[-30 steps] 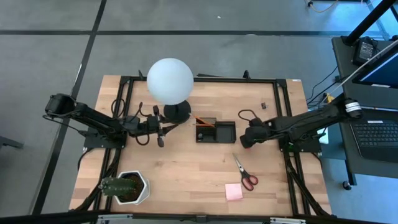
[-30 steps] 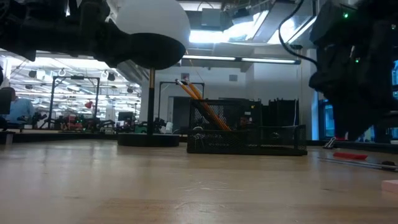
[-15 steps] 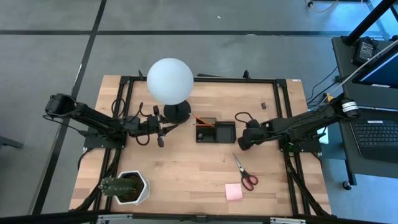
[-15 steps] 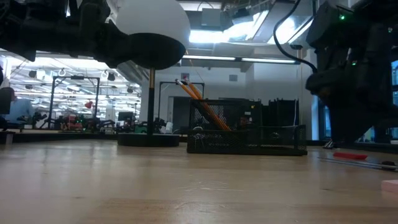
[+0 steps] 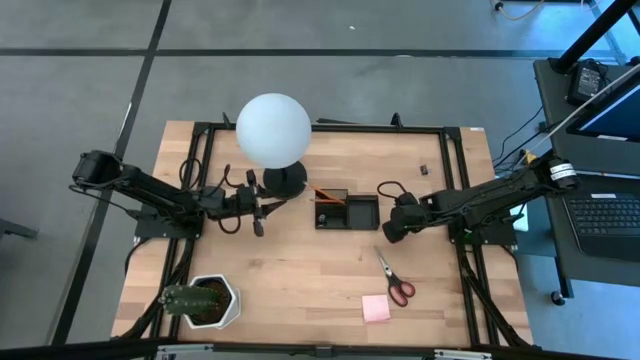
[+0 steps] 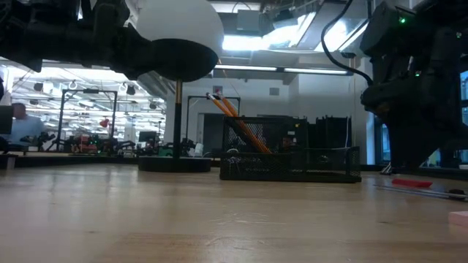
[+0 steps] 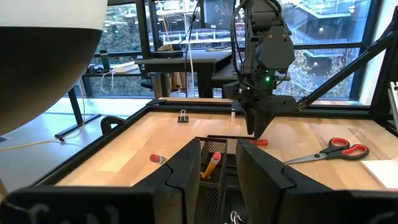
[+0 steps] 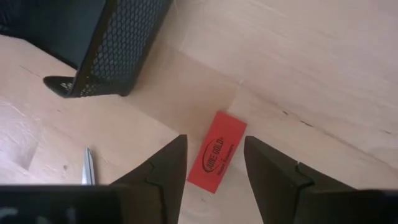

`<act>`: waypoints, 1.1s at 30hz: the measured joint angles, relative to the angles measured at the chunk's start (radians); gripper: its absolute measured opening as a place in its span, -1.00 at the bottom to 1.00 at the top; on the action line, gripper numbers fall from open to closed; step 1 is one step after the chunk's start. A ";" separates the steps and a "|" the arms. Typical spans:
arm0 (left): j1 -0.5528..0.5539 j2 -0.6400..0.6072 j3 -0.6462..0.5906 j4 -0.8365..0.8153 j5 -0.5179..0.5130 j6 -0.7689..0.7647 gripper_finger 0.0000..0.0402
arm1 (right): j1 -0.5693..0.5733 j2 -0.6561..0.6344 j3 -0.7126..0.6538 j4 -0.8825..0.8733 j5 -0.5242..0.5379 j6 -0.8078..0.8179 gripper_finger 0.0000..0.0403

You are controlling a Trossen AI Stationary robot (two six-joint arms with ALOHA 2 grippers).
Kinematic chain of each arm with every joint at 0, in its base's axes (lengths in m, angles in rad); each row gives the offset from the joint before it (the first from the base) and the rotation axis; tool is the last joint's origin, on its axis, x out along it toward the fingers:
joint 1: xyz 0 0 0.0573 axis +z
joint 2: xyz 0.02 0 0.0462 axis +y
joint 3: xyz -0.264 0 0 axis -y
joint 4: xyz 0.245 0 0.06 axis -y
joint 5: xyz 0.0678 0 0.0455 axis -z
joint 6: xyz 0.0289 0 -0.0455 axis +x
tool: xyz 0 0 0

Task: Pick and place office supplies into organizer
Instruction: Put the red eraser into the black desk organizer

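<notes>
In the right wrist view my right gripper is open and points down, with one finger on each side of the small red block. The block lies flat on the table beside the organizer's corner, and nothing touches it. From above, the right gripper stands just right of the black organizer, which holds orange pencils. Red-handled scissors and the pink sticky pad lie nearer the near edge. A binder clip lies toward the far edge. My left gripper is open and hovers left of the organizer.
The white globe lamp stands on its black base behind the left gripper. A plant in a white pot sits at the near left corner. The scissors' tip lies close to the red block. Bare wood stretches between the organizer and the near edge.
My right gripper has shifted slightly toward the organizer and the near edge, then held still. The left arm and the supplies have stayed in place.
</notes>
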 joint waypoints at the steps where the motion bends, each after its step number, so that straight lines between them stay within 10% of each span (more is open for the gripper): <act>1: 0.000 0.000 0.000 0.000 0.000 -0.001 -0.51 | 0.000 0.000 0.000 0.000 0.000 0.001 -0.20; 20: 0.000 0.000 0.000 -0.022 0.000 -0.001 -0.51 | 0.001 0.000 -0.001 -0.001 0.008 -0.022 0.20; 33: 0.000 0.000 0.000 -0.022 0.000 -0.001 -0.51 | 0.001 0.037 -0.001 0.004 0.007 0.008 0.07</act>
